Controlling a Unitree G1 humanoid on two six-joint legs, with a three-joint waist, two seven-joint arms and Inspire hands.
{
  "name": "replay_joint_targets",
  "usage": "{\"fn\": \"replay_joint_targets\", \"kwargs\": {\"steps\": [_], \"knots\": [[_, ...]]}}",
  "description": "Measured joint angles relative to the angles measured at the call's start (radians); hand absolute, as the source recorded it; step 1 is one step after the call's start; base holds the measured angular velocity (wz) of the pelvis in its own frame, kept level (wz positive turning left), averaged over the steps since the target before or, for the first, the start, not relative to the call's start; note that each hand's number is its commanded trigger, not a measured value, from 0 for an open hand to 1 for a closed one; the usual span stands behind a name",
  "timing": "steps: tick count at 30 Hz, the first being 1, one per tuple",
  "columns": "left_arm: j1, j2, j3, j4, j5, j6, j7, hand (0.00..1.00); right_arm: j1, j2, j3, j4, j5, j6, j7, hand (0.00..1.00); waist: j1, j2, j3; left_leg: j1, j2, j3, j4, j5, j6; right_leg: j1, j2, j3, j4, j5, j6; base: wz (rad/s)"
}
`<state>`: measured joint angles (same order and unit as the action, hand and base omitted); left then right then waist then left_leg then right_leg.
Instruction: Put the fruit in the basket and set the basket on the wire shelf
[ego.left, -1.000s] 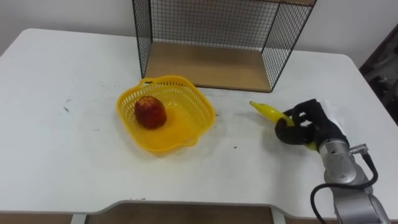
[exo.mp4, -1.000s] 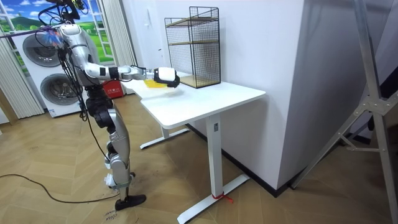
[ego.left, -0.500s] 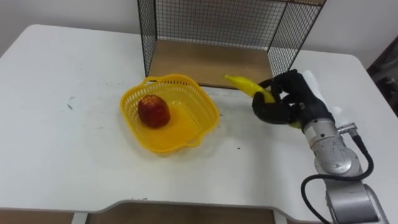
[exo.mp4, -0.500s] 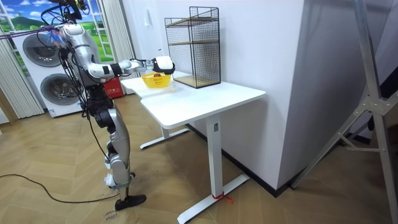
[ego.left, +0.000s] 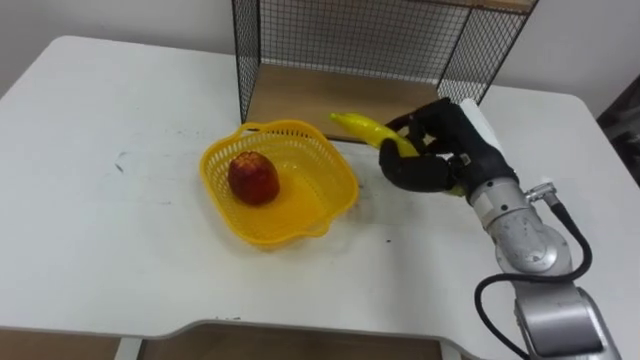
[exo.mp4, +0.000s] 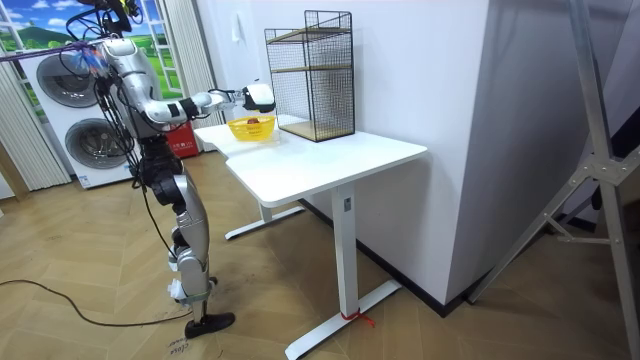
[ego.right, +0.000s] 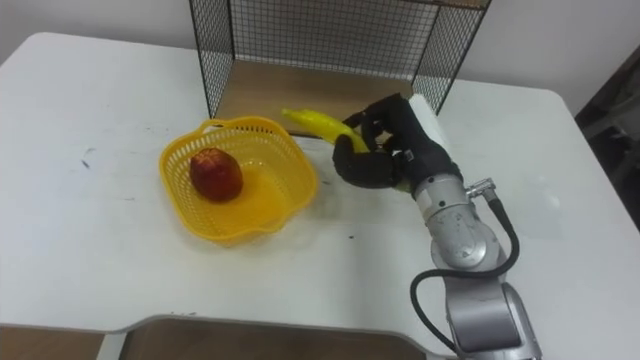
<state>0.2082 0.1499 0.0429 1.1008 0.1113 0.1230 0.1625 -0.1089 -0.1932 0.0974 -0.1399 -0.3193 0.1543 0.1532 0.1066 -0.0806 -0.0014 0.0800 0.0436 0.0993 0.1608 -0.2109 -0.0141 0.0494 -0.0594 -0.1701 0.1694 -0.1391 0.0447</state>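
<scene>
We log the right hand (ego.left: 440, 150) with fingers (ego.left: 405, 172) curled round the banana (ego.left: 362, 129), above the table (ego.left: 120, 250), between the basket (ego.left: 212, 185) and the shelf (ego.left: 330, 95) at the far edge. An apple (ego.left: 253, 178) lies in the basket's left half.

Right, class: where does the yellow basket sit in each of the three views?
Left eye view: basket, left of centre.
Right eye view: basket, further left of centre.
Room view: basket, small, upper left.
Shared landmark: the wire shelf, next to the basket.
</scene>
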Motion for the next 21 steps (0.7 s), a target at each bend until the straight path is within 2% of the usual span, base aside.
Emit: {"fn": "replay_joint_targets", "kwargs": {"steps": [3, 11, 15, 21], "knots": [[-0.017, 0.005, -0.01, 0.003, 0.001, -0.003, -0.001, 0.0, -0.023, 0.0, 0.01, -0.006, 0.0, 0.0, 0.004, 1.0, 0.009, 0.0, 0.0042, -0.005, 0.0, -0.005, -0.003, 0.0, 0.0, 0.0, 0.0, -0.007, 0.0, 0.0, 0.0, 0.04], [-0.037, 0.006, -0.012, 0.021, -0.001, -0.013, 0.003, 0.0, -0.067, 0.003, 0.059, -0.018, 0.003, -0.001, 0.006, 1.0, 0.039, 0.004, 0.0075, -0.006, 0.001, -0.008, -0.001, 0.0, 0.0, -0.001, 0.0, -0.011, -0.001, 0.0, 0.0, 0.01], [-0.043, 0.003, -0.019, 0.028, -0.002, -0.015, 0.004, 0.0, -0.083, 0.005, 0.084, -0.018, 0.01, -0.001, 0.016, 1.0, 0.04, 0.008, 0.0102, -0.006, 0.001, -0.01, -0.002, 0.0, 0.0, -0.002, 0.0, -0.012, -0.002, 0.0, 0.0, 0.01], [-0.044, 0.003, -0.028, 0.03, -0.008, -0.017, 0.004, 0.0, -0.087, 0.032, 0.088, -0.021, 0.008, -0.001, 0.043, 1.0, 0.04, 0.004, 0.0065, -0.022, 0.001, -0.01, 0.0, 0.0, 0.0, -0.017, 0.0, -0.012, -0.002, 0.0, 0.0, 0.0]]}}
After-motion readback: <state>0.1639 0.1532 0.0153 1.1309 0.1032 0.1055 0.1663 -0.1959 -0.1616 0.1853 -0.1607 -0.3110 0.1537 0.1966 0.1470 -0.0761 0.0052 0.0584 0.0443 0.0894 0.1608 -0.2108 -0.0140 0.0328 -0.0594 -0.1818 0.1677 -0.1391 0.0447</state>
